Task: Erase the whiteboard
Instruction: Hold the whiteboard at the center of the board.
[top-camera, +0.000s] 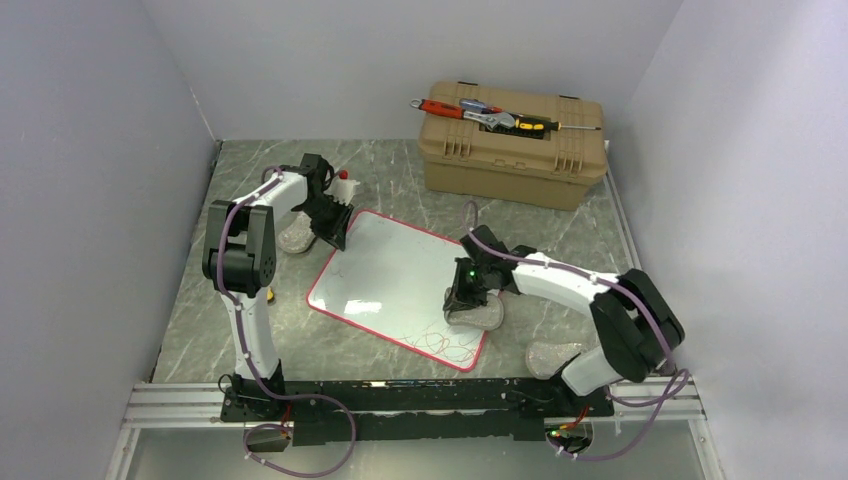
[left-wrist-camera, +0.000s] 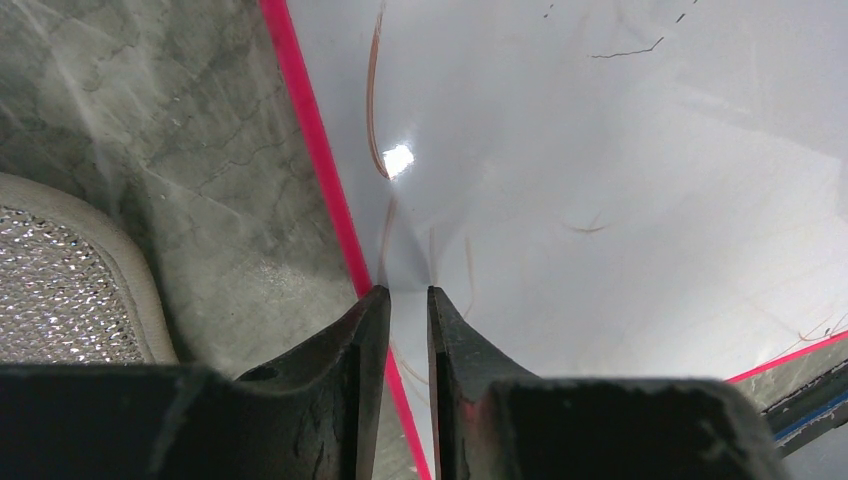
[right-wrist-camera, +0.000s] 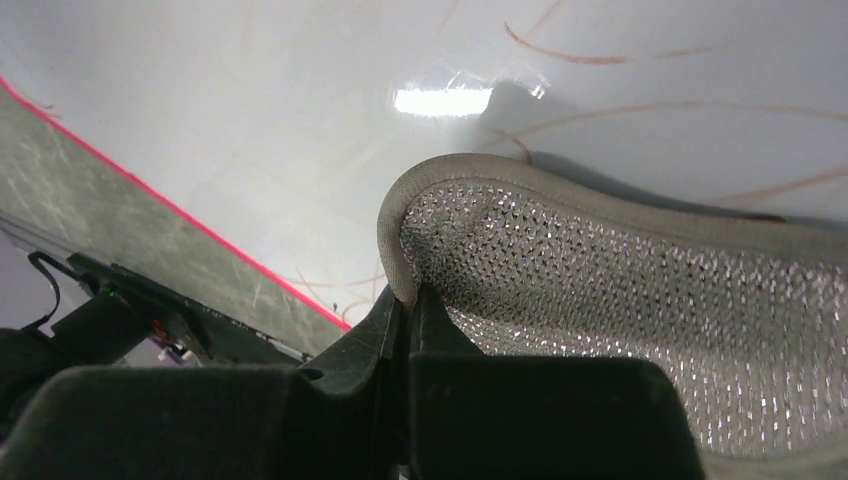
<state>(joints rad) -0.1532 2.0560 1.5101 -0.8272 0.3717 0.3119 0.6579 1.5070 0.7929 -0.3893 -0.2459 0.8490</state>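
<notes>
The whiteboard (top-camera: 390, 270) lies flat on the marble table, white with a thin red rim. Thin reddish scribbles (top-camera: 450, 345) crowd its near right corner. My right gripper (top-camera: 462, 303) is shut on the rim of a silver mesh pad (top-camera: 482, 315) that rests on the board's right part. In the right wrist view the pad (right-wrist-camera: 620, 280) lies on the board (right-wrist-camera: 250, 120) beside scribbles (right-wrist-camera: 590, 58), pinched at my gripper (right-wrist-camera: 410, 290). My left gripper (top-camera: 335, 228) sits on the board's far left corner. In the left wrist view its jaws (left-wrist-camera: 408, 292) are nearly together and empty, straddling the red rim (left-wrist-camera: 310, 140).
A tan toolbox (top-camera: 515, 145) with hand tools (top-camera: 480, 112) on its lid stands at the back right. A second mesh pad (top-camera: 297, 237) lies by the left gripper, also in the left wrist view (left-wrist-camera: 60, 290). A third pad (top-camera: 552, 358) lies near the right arm's base.
</notes>
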